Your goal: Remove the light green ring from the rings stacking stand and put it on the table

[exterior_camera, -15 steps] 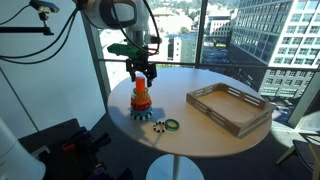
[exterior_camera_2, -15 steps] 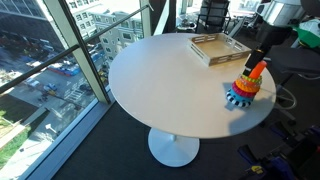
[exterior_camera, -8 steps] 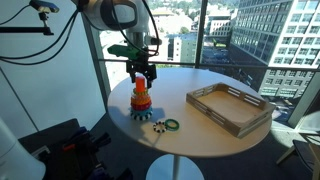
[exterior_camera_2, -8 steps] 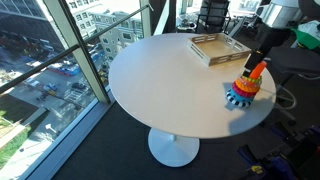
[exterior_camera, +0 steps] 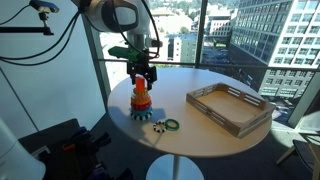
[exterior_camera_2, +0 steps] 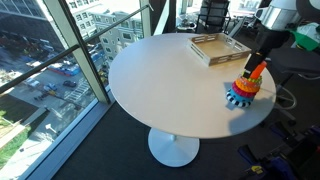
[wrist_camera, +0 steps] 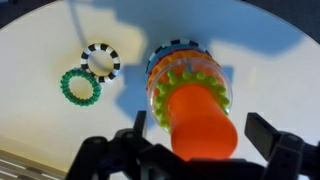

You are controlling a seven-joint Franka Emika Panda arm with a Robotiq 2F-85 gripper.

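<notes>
Gripper hung open over the rings stacking stand, near the table edge.
The light green ring sat on the stand, just below the parted fingers flanking the orange peg.

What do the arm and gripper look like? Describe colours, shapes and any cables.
The arm is white, made of rounded tube-like segments, with a dark round cap on one joint. A green part sits at the wrist. The gripper is black, with two blocky fingers. A thin dark cable trails beside the arm. No markings are legible.
</notes>
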